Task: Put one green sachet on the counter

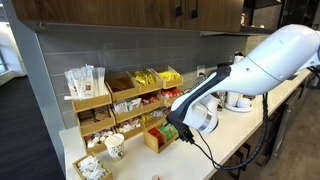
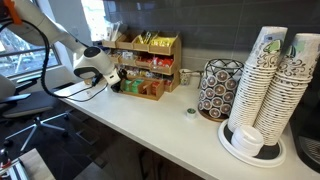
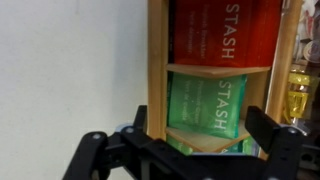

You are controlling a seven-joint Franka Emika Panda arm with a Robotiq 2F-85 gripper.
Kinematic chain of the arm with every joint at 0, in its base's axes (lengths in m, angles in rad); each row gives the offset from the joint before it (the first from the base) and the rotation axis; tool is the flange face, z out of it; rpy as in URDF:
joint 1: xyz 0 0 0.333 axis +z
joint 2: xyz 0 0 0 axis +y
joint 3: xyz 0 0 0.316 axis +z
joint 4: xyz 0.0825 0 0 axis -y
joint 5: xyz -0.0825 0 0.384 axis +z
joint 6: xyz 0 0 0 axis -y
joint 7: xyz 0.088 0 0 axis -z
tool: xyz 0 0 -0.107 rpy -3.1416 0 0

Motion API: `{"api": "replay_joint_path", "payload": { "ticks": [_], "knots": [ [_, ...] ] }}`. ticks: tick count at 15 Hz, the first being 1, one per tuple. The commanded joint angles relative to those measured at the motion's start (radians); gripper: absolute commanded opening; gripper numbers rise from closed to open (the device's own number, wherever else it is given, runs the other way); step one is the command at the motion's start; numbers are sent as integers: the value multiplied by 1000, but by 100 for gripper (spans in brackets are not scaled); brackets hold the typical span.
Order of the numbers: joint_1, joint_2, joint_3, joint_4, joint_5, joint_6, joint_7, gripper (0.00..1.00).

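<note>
Gripper [image 3: 197, 125] fills the bottom edge of the wrist view. Its jaws are spread wide, one finger on each side of the green sachet [image 3: 205, 100], and not closed on it. From left to right in this view:

- Bare white counter [image 3: 70, 60].
- Upright wall of the wooden organizer [image 3: 157, 60].
- The green sachet, in a compartment of the organizer with its printed face toward the camera.
- Orange-red sachets [image 3: 225, 28], in the adjoining compartment above it in the picture.
- Yellow packets [image 3: 296, 95], blurred, at the right edge.

In an exterior view, the white arm [image 2: 85, 60] enters from the left and the gripper [image 2: 117, 82] sits at the organizer [image 2: 150, 60]. The organizer stands along the rear edge of the counter [image 2: 150, 125], toward its left end. A patterned holder [image 2: 218, 88] follows near the rear edge. Stacked paper cups [image 2: 270, 80] occupy the right end.

In an exterior view, the gripper [image 1: 185, 130] is at the lowest tier of the organizer [image 1: 110, 100], above the counter [image 1: 240, 135].
</note>
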Motion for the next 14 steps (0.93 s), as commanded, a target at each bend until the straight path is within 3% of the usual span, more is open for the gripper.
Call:
{"api": "replay_joint_path", "payload": {
  "ticks": [1,14],
  "knots": [
    [-10,20,23,32,34,12,1,100],
    [-12,84,33,93,77,91,28,100]
  ]
}}
